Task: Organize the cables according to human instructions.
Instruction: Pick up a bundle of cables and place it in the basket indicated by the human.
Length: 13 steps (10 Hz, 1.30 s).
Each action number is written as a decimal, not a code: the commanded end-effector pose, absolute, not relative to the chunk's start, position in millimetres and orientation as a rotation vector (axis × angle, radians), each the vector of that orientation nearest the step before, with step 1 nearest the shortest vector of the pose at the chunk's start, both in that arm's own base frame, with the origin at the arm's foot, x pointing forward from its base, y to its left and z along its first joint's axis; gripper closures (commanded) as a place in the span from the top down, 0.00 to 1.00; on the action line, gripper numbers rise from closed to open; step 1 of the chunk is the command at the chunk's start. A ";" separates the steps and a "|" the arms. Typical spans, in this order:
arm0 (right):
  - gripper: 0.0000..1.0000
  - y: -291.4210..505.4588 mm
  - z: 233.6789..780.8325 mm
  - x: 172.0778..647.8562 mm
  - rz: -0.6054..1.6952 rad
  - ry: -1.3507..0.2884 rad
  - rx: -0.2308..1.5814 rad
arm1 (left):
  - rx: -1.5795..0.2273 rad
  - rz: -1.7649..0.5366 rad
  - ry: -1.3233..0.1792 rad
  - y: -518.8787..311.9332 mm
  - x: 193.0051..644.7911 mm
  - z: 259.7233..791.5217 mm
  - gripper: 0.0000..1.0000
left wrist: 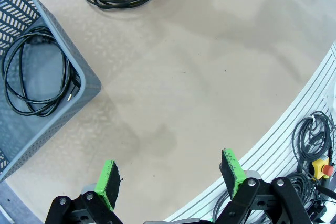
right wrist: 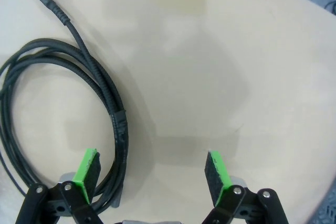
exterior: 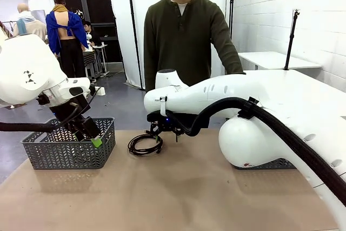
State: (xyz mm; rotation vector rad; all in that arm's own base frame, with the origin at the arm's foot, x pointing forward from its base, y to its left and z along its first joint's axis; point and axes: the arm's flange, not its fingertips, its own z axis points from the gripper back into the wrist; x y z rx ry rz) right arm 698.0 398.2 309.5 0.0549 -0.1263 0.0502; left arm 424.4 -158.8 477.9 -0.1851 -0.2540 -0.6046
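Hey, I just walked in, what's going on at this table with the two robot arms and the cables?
Cables are being sorted into baskets. One coiled cable already lies in the grey basket on the robot's left. The right gripper hangs open low over another coiled cable on the table, one finger beside the coil, holding nothing. The left gripper is open and empty by the basket. A person in a dark olive shirt stands at the far side, looking on.
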 end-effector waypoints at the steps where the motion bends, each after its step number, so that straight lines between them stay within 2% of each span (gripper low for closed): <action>1: 1.00 412.2 311.3 714.9 0.031 -0.114 0.033 | -0.183 -0.595 -0.260 -158.6 424.0 478.9 1.00; 9: 1.00 414.0 302.2 721.9 0.024 -0.074 -0.003 | -0.183 -0.595 -0.260 -158.6 424.0 478.9 1.00; 10: 0.86 412.6 302.2 721.4 0.020 -0.063 -0.004 | -0.183 -0.595 -0.260 -158.6 424.0 478.9 1.00; 13: 0.35 409.3 302.4 721.9 0.024 -0.062 0.013 | -0.183 -0.595 -0.260 -158.6 424.0 478.9 1.00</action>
